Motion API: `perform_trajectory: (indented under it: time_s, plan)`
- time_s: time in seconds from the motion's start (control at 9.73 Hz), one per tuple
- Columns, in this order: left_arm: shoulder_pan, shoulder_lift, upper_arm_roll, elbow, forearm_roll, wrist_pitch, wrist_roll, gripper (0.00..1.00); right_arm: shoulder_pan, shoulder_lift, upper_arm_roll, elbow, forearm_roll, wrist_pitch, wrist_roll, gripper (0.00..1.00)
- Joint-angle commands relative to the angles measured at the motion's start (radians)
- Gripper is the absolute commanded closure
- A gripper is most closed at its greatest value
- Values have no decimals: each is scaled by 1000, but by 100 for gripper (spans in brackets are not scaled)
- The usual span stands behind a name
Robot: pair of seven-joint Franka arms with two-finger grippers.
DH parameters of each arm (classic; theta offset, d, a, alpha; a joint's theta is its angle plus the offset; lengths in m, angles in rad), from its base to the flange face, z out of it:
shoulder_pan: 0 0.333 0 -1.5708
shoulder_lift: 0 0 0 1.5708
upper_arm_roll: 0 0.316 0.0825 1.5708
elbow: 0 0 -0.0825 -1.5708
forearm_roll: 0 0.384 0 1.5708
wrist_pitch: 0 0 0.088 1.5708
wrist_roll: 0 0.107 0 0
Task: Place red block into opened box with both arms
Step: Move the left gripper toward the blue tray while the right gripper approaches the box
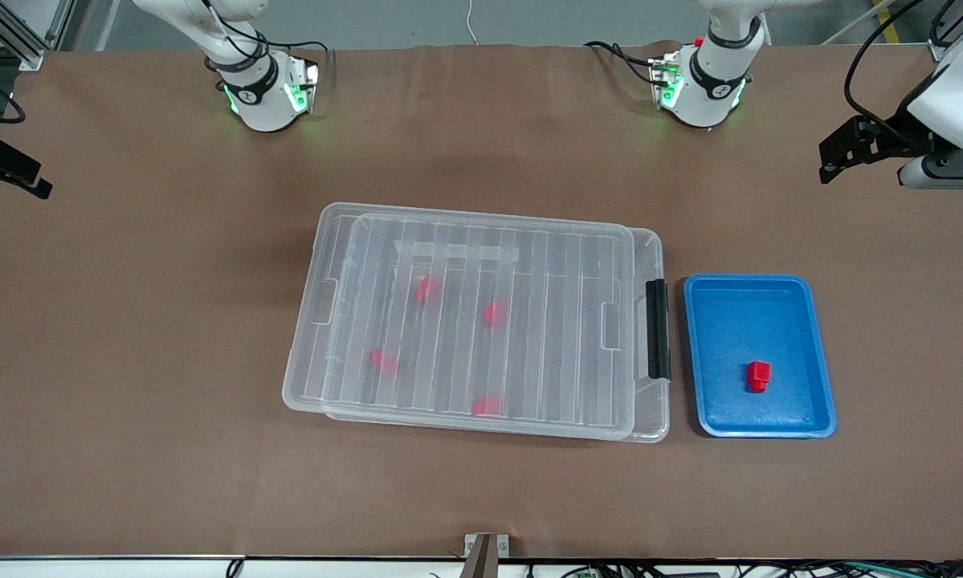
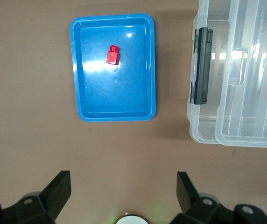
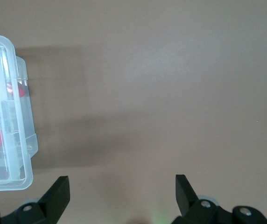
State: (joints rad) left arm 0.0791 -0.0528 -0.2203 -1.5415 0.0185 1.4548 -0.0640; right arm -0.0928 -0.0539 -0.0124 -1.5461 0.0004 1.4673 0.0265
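One red block lies in a blue tray beside the box, toward the left arm's end of the table. The clear box sits mid-table. Its ribbed lid rests on it, slightly askew, and a black clip is on the short end beside the tray. Several more red blocks show blurred through the lid. My left gripper hangs open and empty over bare table beside the tray. My right gripper hangs open and empty over bare table off the box's other short end.
Brown table cover runs all around the box and tray. The two arm bases stand along the edge farthest from the front camera. A small bracket sits at the table edge nearest that camera.
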Motion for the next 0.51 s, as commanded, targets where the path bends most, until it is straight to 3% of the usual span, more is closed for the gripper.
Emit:
perform_trajectory:
  time_s: [0.0,0.41]
  plan:
    - [1,24,-5,-2,18,-7,9,0,-7,3,5,12,-14,-13,-7,0]
    - [48,91,15,1,4,15,13,0,10,55,11,14,-7,-10,-19,0]
